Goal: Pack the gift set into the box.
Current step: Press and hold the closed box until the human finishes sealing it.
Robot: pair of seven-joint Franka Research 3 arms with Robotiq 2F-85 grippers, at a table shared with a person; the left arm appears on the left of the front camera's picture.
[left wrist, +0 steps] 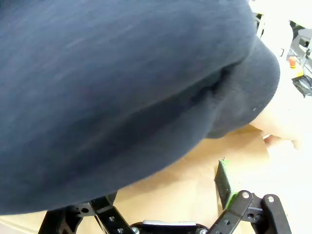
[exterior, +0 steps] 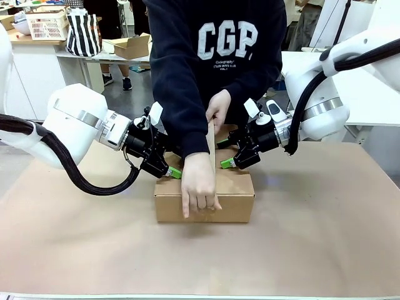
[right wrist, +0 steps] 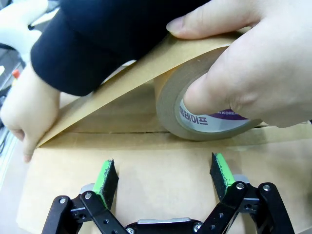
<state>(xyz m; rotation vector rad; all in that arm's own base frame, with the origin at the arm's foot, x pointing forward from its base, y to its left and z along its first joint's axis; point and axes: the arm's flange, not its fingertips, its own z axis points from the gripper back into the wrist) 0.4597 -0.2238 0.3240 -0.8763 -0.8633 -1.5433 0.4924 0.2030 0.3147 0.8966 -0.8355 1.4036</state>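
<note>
The box (exterior: 234,195) stands shut in the middle of the table, its brown top (right wrist: 161,161) under both grippers. A person presses one hand (exterior: 200,184) on its front edge and pulls brown tape (right wrist: 122,85) across the top seam from a tape roll (right wrist: 168,105) held in the other hand (right wrist: 258,73). My left gripper (exterior: 170,169) rests open at the box's top left edge, one green fingertip (left wrist: 223,176) showing under the person's dark sleeve (left wrist: 122,87). My right gripper (right wrist: 164,174) hangs open just over the top right part (exterior: 225,153). The gift set is hidden.
Brown paper covers the table (exterior: 325,237). The person stands at the far side, leaning over the box between both arms. Far behind are a small open cardboard box (exterior: 131,45), a striped bag (exterior: 83,34) and a white basket (exterior: 47,25).
</note>
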